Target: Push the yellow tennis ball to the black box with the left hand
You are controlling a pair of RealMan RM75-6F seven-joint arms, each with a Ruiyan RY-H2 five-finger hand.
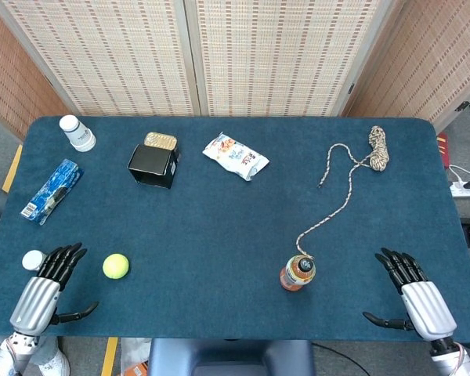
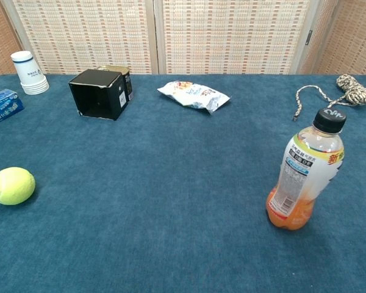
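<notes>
Sitting near our front-left counter edge, the yellow tennis ball (image 1: 115, 265) is untouched, well apart from the black box (image 1: 153, 165) farther back. Our left hand (image 1: 41, 287) hovers just beside the ball, fingers spread, holding nothing. Our right hand (image 1: 417, 297) hovers spread too, near the orange drink bottle (image 1: 298, 272).

We see the left hand (image 1: 37, 296) in the head view: a ribbed silver-grey back, glossy black segmented fingers (image 1: 63, 261) and a black thumb. The right hand (image 1: 417, 296) matches it, silver shell and black fingers (image 1: 397, 265). Pale grey wrists show at the bottom corners.
</notes>
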